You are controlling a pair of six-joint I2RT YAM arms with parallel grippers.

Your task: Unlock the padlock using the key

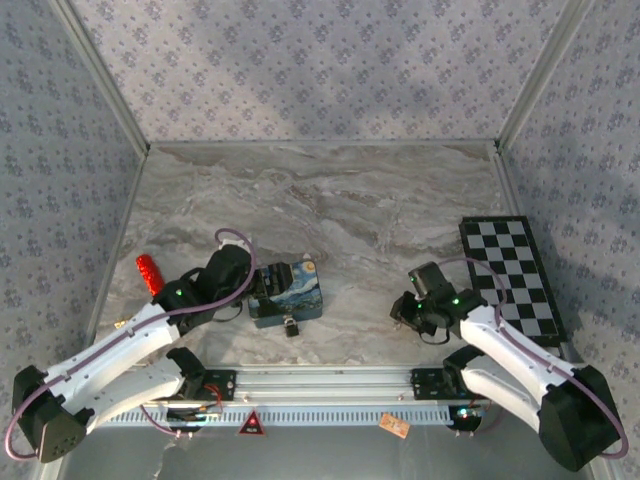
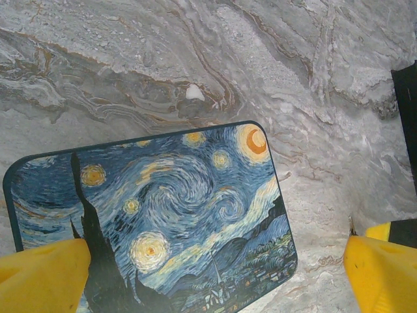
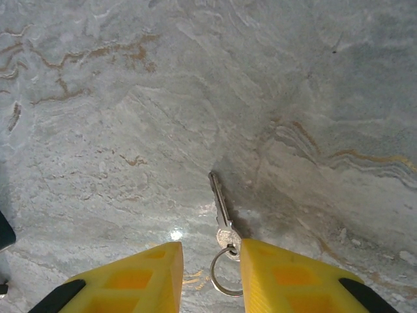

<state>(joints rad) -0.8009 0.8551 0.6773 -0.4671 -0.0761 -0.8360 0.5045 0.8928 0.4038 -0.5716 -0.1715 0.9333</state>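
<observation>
Table: a grey, marble-veined tabletop [image 1: 350,200], walled in by patterned panels.
Board: a flat black-and-white chequered board [image 1: 512,275] lies along the right side of the table, beyond the right arm.
Left gripper: the left gripper [image 2: 215,244] hangs over the tin with its yellow fingers [image 2: 45,277] spread wide. One finger overlaps the tin's near corner and the other sits off its far side. The jaws are fully apart and grip nothing.
Right gripper: the right gripper [image 3: 210,261] is low over bare marble, right of centre. Its yellow fingers [image 3: 280,280] leave only a narrow gap, with the key's ring between them, and no clamp on the key is visible.
Tin: a rectangular blue tin printed with a swirling starry night [image 1: 290,290] lies flat near the table's middle, left of centre.
Cylinder: a small red cylinder [image 1: 150,273] lies left of the tin, beside the left arm.
Padlock: a tiny dark padlock with a silvery shackle [image 1: 290,326] hangs from the clasp on the tin's near side.
Key: a thin grey metal key on a wire ring [image 3: 221,208] lies flat on the table, well apart from the padlock. Its blade points away from the right gripper and its head is against the right-hand finger.
</observation>
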